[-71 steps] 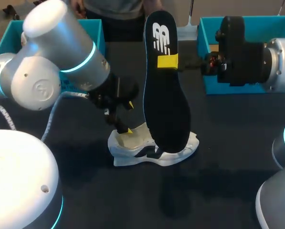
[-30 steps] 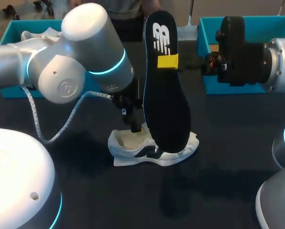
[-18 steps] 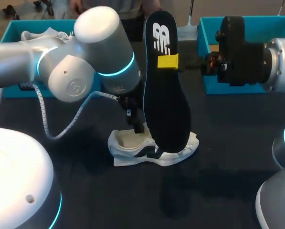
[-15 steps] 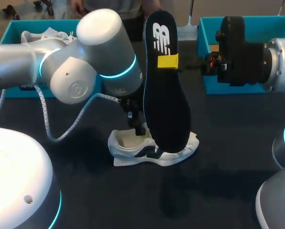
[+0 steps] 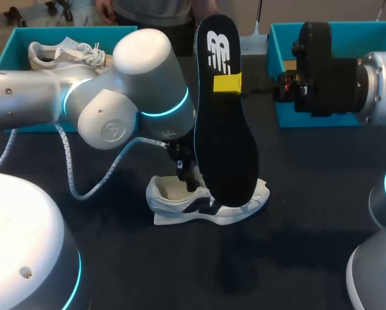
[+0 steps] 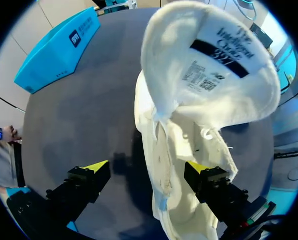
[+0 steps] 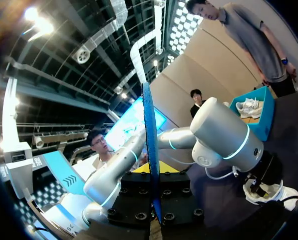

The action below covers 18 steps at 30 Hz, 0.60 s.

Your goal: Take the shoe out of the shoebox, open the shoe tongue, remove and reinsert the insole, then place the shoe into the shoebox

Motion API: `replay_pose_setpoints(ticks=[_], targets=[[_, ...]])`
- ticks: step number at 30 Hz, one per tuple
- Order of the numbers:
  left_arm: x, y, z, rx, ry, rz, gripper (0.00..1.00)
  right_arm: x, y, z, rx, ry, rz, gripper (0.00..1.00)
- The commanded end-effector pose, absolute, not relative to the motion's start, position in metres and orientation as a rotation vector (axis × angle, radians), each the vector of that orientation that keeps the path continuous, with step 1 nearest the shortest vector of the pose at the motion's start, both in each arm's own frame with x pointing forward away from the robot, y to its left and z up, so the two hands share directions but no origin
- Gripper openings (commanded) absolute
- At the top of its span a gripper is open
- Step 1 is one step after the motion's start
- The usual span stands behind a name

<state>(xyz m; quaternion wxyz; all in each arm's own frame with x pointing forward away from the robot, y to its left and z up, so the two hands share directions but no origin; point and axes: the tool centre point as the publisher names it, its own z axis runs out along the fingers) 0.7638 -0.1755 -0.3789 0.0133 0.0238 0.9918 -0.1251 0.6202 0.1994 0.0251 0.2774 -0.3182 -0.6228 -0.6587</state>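
Black insole [image 5: 225, 142] in the right hand [image 5: 228, 84] stands before the white shoe [image 5: 180, 206].

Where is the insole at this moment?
Head view: the black insole stands upright over the middle of the table, clamped in the right gripper, its lower end by the white shoe.

The left arm [image 5: 141, 97] is swinging in from the table's left side toward the middle, carrying the left gripper [image 5: 183, 170] from above the heel of the white shoe [image 5: 209, 205] to over its opening.
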Motion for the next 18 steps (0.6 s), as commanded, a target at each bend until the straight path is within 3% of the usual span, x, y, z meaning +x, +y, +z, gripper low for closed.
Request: replay_pose_setpoints(ticks=[1, 4, 5, 6, 7, 11, 12, 15, 18], targets=[[0.769, -0.185, -0.388, 0.077, 3.105, -0.369, 0.91, 0.620, 0.202, 0.026, -0.860, -1.673, -1.766, 0.00], [0.769, -0.186, -0.387, 0.088, 3.115, -0.376, 0.85, 0.620, 0.202, 0.026, -0.860, -1.673, -1.766, 0.00], [0.769, -0.187, -0.387, 0.087, 3.116, -0.377, 0.76, 0.620, 0.202, 0.026, -0.860, -1.673, -1.766, 0.00], [0.769, -0.187, -0.387, 0.085, 3.117, -0.377, 0.57, 0.620, 0.202, 0.026, -0.860, -1.673, -1.766, 0.00], [0.768, -0.188, -0.387, 0.086, 3.119, -0.376, 0.50, 0.620, 0.202, 0.026, -0.860, -1.673, -1.766, 0.00], [0.765, -0.195, -0.388, 0.109, 3.139, -0.365, 0.38, 0.620, 0.202, 0.026, -0.860, -1.673, -1.766, 0.00], [0.764, -0.195, -0.388, 0.111, 3.139, -0.363, 0.26, 0.620, 0.202, 0.026, -0.860, -1.673, -1.766, 0.00], [0.763, -0.197, -0.387, 0.129, 3.130, -0.343, 0.04, 0.620, 0.202, 0.026, -0.860, -1.673, -1.766, 0.00], [0.763, -0.197, -0.387, 0.122, 3.141, -0.319, 0.00, 0.620, 0.202, 0.026, -0.860, -1.673, -1.766, 0.00]])
